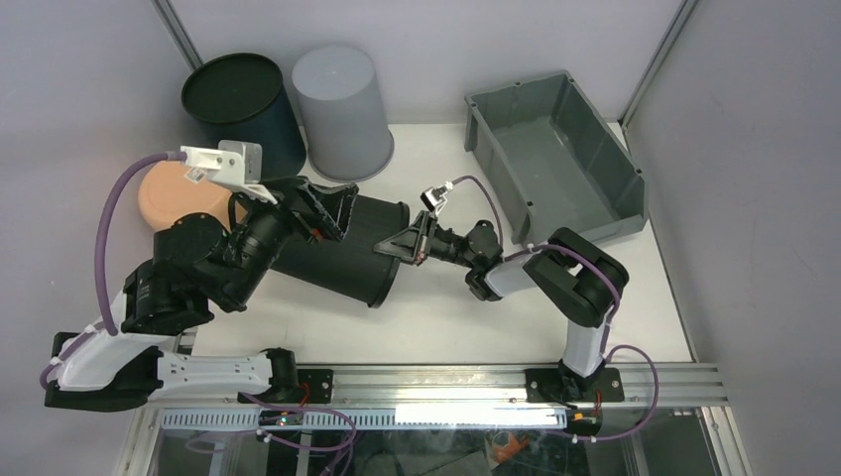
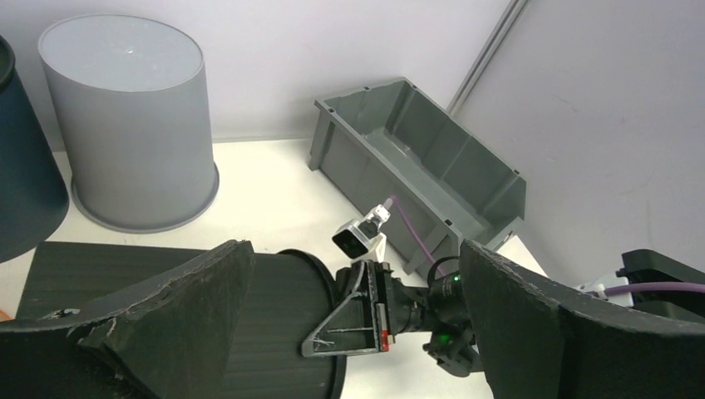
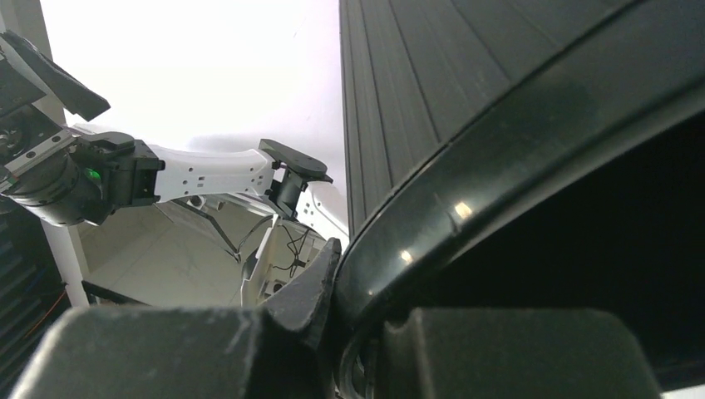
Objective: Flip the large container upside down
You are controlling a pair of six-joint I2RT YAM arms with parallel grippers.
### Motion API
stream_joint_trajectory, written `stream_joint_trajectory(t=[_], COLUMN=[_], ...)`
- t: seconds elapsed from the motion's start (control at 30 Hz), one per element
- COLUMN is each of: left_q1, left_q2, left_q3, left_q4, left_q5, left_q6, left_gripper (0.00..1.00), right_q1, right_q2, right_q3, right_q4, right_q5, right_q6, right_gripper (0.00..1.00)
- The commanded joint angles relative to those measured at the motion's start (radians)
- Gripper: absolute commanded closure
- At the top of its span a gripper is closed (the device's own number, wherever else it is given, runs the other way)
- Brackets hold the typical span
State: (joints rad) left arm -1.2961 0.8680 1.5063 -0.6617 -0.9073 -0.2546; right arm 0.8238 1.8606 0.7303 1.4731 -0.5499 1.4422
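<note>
You are seeing a black bucket [image 2: 283, 324] showing fine parallel ribbing between your matte black left fingers [image 2: 166, 324], and its rim is gleaming glossy black against your black right fingers [image 3: 303, 299]. Beyond the left fingertips a crate is showing plain grey, with a thin purple cable [image 2: 411, 229] crossing in front of it. Left of those fingers a pale grey bucket [image 2: 133, 125] is sitting beside a dark blue-black bucket [image 2: 21, 166], both unpatterned. The table [image 2: 266, 191] is reading cream-white. Behind the left fingers an orange bucket [image 1: 183, 193] is glowing peach.
</note>
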Motion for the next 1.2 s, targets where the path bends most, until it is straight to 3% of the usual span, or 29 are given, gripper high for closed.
stream_joint_trajectory(t=[0.0, 0.6, 0.9, 1.17], left_q1=[-0.003, -0.002, -0.002, 0.006], left_q2=[0.032, 0.073, 0.078, 0.094], left_q3=[0.000, -0.039, -0.051, -0.071], left_q4=[0.019, 0.062, 0.062, 0.062], left_q5=[0.016, 0.014, 0.010, 0.007], left_q6=[0.003, 0.024, 0.022, 0.019], left_gripper=[0.01, 0.01, 0.01, 0.01], right_q1=[-0.015, -0.069, -0.069, -0.069], right_q2=[-0.089, -0.143, -0.127, -0.111], right_q3=[-0.070, -0.363, -0.442, -0.502], right_q4=[0.168, 0.168, 0.166, 0.167], right_q5=[0.054, 0.055, 0.068, 0.088], right_q6=[-0.029, -0.046, -0.057, -0.055], right_gripper=[1.00, 0.99, 0.78, 0.66])
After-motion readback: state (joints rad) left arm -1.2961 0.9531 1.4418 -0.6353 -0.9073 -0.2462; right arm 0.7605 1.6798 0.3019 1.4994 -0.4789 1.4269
